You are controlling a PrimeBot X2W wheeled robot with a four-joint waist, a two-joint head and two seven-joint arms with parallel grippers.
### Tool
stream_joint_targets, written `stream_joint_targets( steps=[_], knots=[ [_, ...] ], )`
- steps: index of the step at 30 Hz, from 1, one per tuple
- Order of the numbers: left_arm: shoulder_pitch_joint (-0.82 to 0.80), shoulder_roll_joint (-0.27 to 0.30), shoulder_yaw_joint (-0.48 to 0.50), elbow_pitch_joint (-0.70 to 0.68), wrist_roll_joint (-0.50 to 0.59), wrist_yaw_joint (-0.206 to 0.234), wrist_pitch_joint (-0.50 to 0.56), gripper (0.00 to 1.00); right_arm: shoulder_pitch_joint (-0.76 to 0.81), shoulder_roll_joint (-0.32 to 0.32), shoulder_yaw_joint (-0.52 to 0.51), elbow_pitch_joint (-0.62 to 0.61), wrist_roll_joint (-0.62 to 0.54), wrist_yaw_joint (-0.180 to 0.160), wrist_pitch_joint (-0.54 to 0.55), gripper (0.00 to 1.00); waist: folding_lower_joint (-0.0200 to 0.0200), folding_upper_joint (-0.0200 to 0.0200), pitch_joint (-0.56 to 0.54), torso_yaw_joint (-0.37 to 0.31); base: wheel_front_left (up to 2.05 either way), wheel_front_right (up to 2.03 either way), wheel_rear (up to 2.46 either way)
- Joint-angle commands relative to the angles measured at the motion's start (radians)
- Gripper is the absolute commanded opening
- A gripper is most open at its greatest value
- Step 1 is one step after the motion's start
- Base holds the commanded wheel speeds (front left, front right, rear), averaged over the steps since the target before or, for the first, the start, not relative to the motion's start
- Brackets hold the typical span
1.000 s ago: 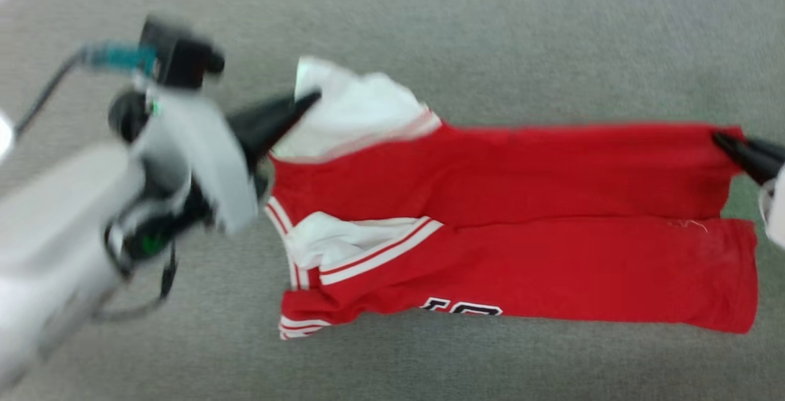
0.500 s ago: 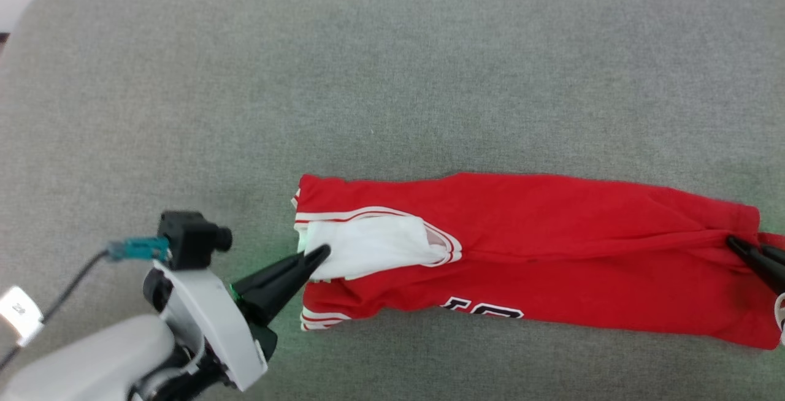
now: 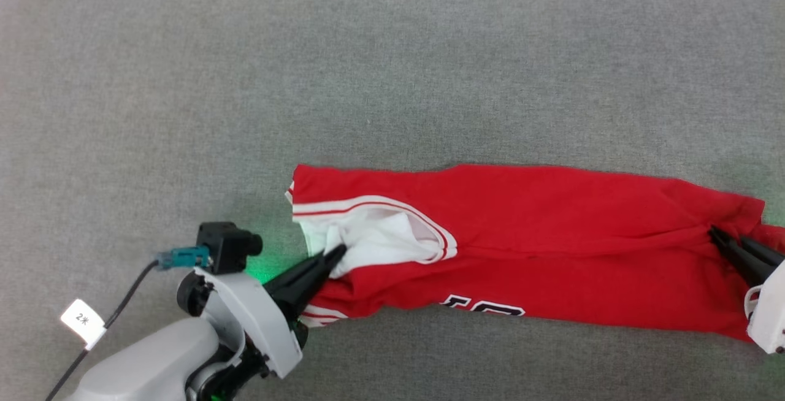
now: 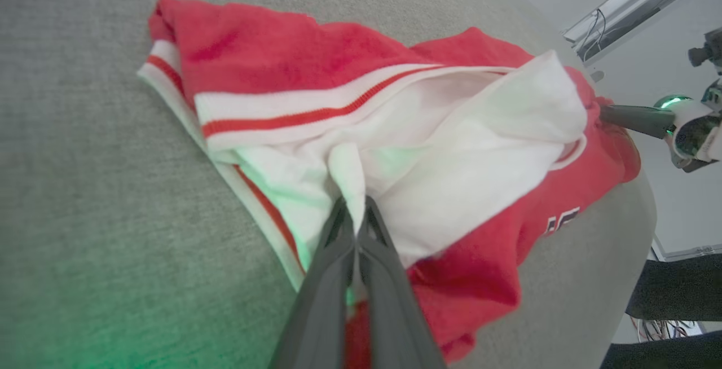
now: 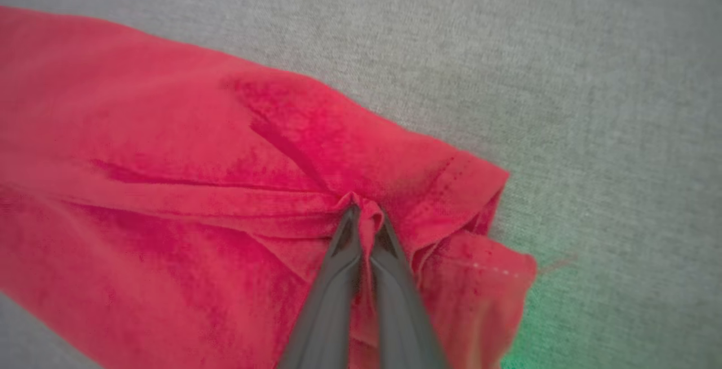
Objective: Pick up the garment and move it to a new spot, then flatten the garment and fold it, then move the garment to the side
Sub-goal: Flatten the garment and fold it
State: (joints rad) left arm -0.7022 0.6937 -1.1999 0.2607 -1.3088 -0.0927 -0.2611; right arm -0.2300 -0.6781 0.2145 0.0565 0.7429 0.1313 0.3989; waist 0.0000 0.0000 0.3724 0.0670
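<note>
The garment (image 3: 539, 229), a red jersey with white sleeve fabric, striped trim and partly hidden black lettering, lies folded lengthwise as a long band on the grey surface. My left gripper (image 3: 339, 252) is shut on the white sleeve fabric at the band's left end; in the left wrist view a pinch of white cloth (image 4: 350, 177) stands between the left gripper (image 4: 355, 211) fingers. My right gripper (image 3: 717, 235) is shut on the red hem at the right end. In the right wrist view my right gripper (image 5: 365, 211) grips a fold of the garment (image 5: 169, 149).
The grey padded surface (image 3: 392, 64) stretches wide beyond the garment. A tagged cable (image 3: 86, 321) hangs from my left wrist camera. In the left wrist view the surface's far edge drops off, with room fittings (image 4: 626, 13) beyond it.
Both grippers have brought the garment's upper half down toward me, so the band is now narrower and lies flat on the surface. The left arm has come down to the lower left.
</note>
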Motion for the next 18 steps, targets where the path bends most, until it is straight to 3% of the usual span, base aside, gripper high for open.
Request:
stream_joint_targets(
  steps=[1,2,8,18],
  knots=[
    [0.019,-0.001,0.012,0.01,0.003,0.002,-0.003,0.84,-0.001,0.01,0.001,-0.001,-0.003,-0.001,-0.008,1.0,0.0,0.0,-0.006,-0.002,0.0,0.0,0.0],
    [0.026,-0.011,0.041,0.009,0.01,0.001,-0.003,1.0,0.004,0.012,-0.007,-0.008,0.002,-0.001,-0.026,1.0,0.0,0.0,-0.012,0.0,0.0,0.0,0.0],
    [0.162,-0.064,0.269,-0.032,0.109,0.021,-0.003,1.0,0.078,0.021,-0.081,-0.03,0.051,-0.001,-0.063,1.0,0.0,0.0,-0.065,0.021,0.0,0.0,0.0],
    [0.428,-0.243,0.618,-0.033,0.376,0.024,-0.003,1.0,0.195,0.041,-0.279,0.066,0.136,-0.001,0.025,1.0,0.0,0.0,-0.139,0.11,0.0,0.0,0.0]
  ],
)
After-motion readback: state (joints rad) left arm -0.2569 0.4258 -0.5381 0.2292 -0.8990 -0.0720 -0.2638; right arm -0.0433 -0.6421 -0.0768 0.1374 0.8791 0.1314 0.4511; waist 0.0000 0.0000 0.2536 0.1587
